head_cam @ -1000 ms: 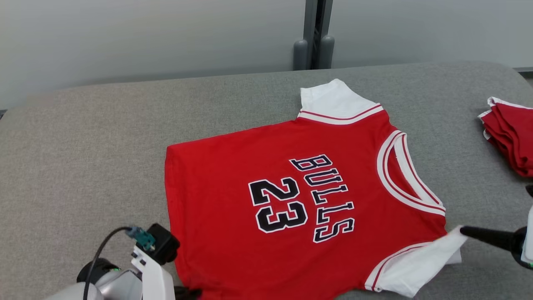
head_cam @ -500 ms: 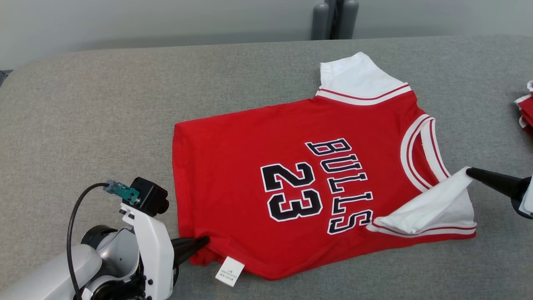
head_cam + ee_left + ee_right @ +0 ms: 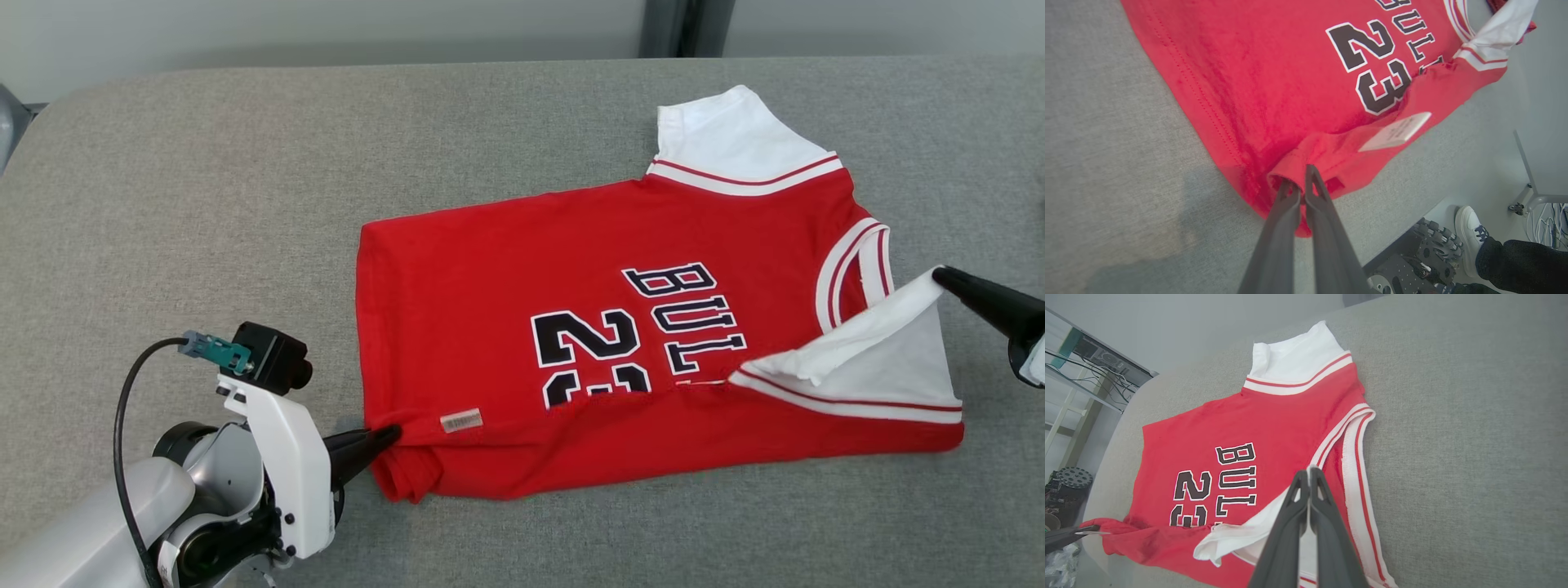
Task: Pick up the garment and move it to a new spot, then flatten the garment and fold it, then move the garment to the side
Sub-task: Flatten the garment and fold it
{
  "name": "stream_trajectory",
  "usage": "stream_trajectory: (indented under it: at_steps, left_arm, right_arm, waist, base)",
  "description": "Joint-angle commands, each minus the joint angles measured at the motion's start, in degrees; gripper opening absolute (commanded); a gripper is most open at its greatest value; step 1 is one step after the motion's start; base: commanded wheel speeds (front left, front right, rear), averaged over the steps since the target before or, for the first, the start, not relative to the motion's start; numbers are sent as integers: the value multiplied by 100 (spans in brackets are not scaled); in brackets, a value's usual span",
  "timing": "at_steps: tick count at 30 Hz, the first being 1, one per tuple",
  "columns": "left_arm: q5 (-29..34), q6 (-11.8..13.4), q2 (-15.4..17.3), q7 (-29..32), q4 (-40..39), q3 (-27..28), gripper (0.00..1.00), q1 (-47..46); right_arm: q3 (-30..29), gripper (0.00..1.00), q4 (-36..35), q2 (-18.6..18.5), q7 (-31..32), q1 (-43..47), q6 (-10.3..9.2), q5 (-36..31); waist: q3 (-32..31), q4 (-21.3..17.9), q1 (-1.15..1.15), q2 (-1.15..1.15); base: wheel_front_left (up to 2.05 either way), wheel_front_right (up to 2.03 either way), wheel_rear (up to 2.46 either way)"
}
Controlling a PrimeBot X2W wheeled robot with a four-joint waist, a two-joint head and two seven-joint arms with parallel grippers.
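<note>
Left claw (image 3: 393,432), right claw (image 3: 940,276) tight on garment (image 3: 490,286)

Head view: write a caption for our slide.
Left gripper pinches a hem corner of the jersey, right gripper its white sleeve, near edge folded over the lettering.

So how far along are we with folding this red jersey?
Done: the red short-sleeved jersey with white sleeves lies spread, lettering up, on the grey fabric table. In hand: the left gripper is shut on the near hem corner and the right gripper on the near white sleeve; that edge is folded over the front and covers part of the 23. Left: finish folding, then move it aside.
</note>
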Motion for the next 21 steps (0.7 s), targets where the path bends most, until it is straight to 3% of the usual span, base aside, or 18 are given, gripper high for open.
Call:
stream_trajectory:
  at_steps: [1,21]
  left_arm:
    - [54,-39,3,-20,43,14,0,-101]
    - [427,-137,-365,-237,684,-69,0,-438]
  right_arm:
    - [-44,0,17,7,-111,-66,0,-73]
    - [-184,0,96,157,-712,-121,0,-477]
  waist:
    - [7,12,0,0]
    - [203,50,0,0]
  base:
    - [0,0,0]
    - [0,0,0]
